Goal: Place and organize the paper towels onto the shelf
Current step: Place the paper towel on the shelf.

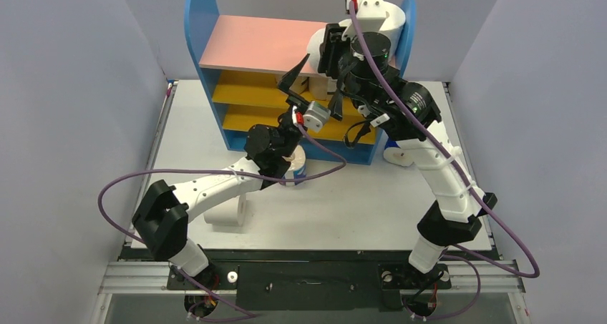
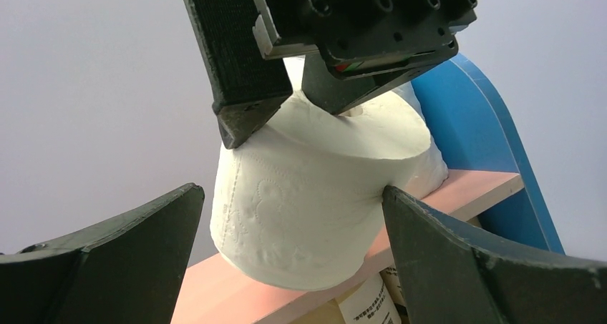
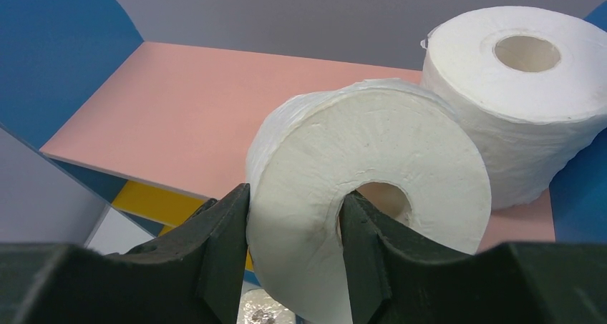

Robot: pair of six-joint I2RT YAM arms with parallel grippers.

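Right end effector (image 3: 293, 227) pinches a soft, embossed white paper towel roll (image 3: 372, 145) through its hollow core, on the shelf's smooth pink top board (image 3: 179, 109); left end effector (image 2: 292, 195) gapes wide, empty.

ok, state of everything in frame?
right fingers: shut on held white roll, one in its core.
held white roll: gripped, at pink top board's front edge.
second white roll: upright on pink top board.
left fingers: open, empty.
blue-and-white roll: on table.
near-left white roll: on table.
mid-right white roll: on table.
tan roll: on upper yellow board.
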